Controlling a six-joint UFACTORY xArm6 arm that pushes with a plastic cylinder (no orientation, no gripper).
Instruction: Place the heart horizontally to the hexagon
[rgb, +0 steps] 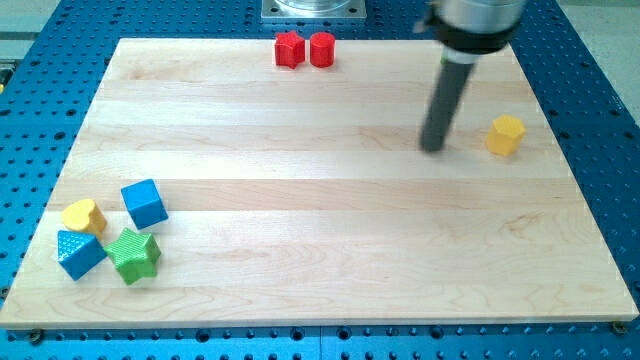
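Note:
The yellow heart (83, 215) lies near the board's left edge, low in the view. The yellow hexagon (506, 134) lies near the right edge, in the upper half. My tip (433, 148) rests on the board a short way left of the hexagon, with a gap between them. The heart is far off to the tip's lower left.
A blue cube (144, 203), a second blue block (80, 254) and a green star (135, 255) crowd around the heart. Two red blocks (289, 49) (322, 48) sit side by side at the board's top edge. The wooden board (320, 240) lies on a blue perforated table.

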